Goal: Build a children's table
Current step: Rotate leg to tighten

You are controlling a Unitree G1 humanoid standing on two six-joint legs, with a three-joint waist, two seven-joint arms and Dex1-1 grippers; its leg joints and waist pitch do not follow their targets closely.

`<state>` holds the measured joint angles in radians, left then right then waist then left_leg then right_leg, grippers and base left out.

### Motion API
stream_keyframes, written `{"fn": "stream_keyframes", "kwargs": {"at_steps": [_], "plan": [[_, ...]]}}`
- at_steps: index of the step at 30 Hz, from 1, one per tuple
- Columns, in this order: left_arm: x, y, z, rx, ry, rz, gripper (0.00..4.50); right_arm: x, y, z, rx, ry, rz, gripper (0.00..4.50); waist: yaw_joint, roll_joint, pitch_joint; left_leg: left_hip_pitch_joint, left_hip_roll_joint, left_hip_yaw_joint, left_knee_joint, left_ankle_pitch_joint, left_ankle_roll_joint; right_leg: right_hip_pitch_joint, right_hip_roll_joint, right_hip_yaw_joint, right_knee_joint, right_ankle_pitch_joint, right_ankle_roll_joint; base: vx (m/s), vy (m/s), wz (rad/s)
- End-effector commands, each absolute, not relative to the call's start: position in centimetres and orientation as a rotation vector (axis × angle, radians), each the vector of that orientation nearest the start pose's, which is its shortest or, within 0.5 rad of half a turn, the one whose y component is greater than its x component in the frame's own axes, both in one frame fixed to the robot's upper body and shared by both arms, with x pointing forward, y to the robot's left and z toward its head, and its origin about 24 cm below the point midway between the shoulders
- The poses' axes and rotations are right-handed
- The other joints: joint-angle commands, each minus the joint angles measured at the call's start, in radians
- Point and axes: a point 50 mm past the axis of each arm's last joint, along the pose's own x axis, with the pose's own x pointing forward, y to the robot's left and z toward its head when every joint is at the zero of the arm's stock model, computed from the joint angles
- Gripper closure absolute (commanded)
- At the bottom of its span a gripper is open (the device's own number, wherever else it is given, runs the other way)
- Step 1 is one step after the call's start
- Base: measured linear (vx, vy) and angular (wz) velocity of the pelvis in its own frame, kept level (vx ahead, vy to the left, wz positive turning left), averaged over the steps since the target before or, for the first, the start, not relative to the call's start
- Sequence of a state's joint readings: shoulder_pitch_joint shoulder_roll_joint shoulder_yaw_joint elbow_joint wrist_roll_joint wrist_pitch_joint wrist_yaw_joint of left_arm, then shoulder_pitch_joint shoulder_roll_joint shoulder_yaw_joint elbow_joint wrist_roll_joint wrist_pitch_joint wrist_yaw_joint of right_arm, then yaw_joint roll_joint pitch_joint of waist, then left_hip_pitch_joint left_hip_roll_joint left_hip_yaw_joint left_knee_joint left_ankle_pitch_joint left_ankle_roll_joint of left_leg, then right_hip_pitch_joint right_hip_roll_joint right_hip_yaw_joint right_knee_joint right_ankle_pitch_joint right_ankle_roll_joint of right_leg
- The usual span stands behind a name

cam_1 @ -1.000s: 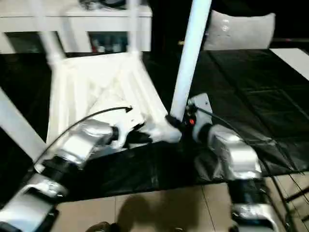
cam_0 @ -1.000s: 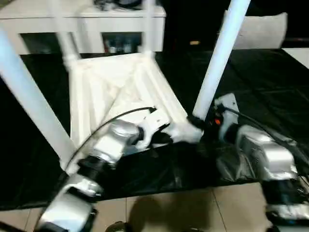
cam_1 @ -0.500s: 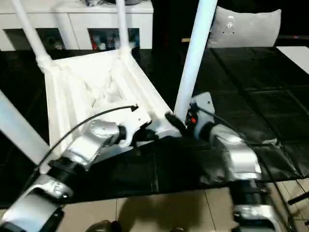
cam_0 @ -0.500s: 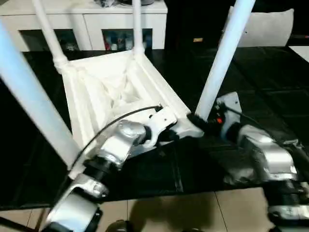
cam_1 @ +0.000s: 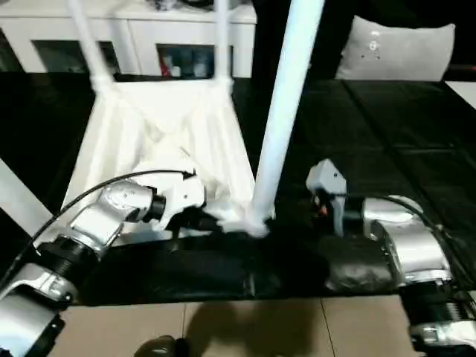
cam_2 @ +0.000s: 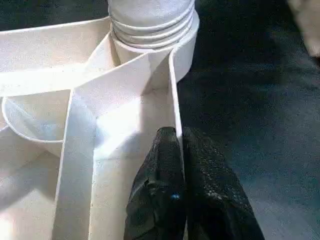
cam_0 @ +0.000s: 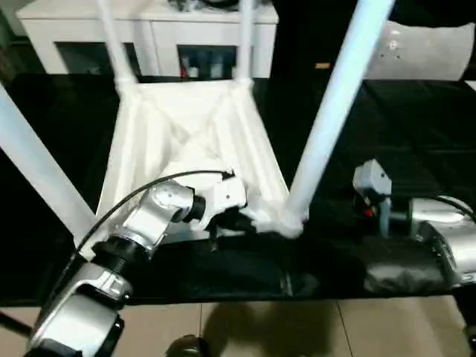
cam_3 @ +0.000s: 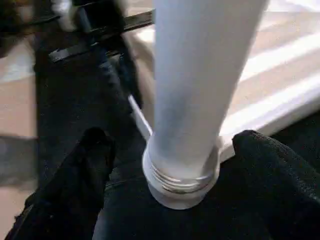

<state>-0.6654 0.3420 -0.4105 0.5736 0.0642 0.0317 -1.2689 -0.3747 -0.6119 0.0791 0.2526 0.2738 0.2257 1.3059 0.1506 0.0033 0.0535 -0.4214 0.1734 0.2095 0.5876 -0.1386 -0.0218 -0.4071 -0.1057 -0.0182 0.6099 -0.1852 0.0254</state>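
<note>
The children's table lies upside down on the black-covered work table, ribbed underside up, its white legs standing upward. The near right leg sits in its corner socket. My left gripper is shut on the thin rim wall of the top, just short of that socket. My right gripper is open, a black finger on either side of the leg's threaded base and apart from it.
A white shelf unit stands behind the work table and a grey cushion lies at the back right. The black cover ends at the near edge above a tiled floor. The near left leg slants across the left side.
My right gripper has drawn back to the right from the base of the near right leg. My left gripper keeps its hold on the rim. The camera has shifted.
</note>
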Motion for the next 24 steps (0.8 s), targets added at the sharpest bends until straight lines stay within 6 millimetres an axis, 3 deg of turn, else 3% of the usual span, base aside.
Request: {"fn": "stream_keyframes", "kwargs": {"at_steps": [1, 7, 10, 24], "plan": [[31.1, 8.9, 6.9, 0.650, 0.379, -1.647, 4.50, 28.3, -20.8, 9.1, -0.211, 0.325, 1.297, 0.74, -0.006, -0.011, -0.069, 0.052, 0.061, -0.024, -0.071, -0.324, 0.048, 0.023, -0.041, 0.017, -0.073, -0.215, -0.231, 0.000, 0.000, 0.00], [30.8, 8.9, 7.1, 0.647, 0.384, -1.705, 4.50, 28.5, -20.8, 8.5, -0.189, 0.347, 1.342, 1.18, 0.004, -0.013, -0.069, 0.054, 0.061, -0.027, -0.077, -0.375, 0.010, 0.022, -0.046, 0.014, -0.072, -0.253, -0.230, 0.000, 0.000, 0.00], [30.7, 8.7, 7.2, 0.638, 0.378, -1.723, 4.50, 28.5, -20.4, 8.3, -0.166, 0.347, 1.371, 1.48, 0.003, -0.017, -0.069, 0.050, 0.061, -0.027, -0.077, -0.371, 0.015, 0.023, -0.049, 0.015, -0.073, -0.267, -0.222, 0.000, 0.000, 0.00], [30.8, 8.7, 7.1, 0.635, 0.374, -1.727, 4.50, 28.0, -19.6, 7.6, -0.126, 0.341, 1.427, 2.51, 0.006, -0.013, -0.071, 0.050, 0.061, -0.027, -0.074, -0.348, 0.027, 0.023, -0.048, 0.014, -0.071, -0.247, -0.230, 0.000, 0.000, 0.00]]}}
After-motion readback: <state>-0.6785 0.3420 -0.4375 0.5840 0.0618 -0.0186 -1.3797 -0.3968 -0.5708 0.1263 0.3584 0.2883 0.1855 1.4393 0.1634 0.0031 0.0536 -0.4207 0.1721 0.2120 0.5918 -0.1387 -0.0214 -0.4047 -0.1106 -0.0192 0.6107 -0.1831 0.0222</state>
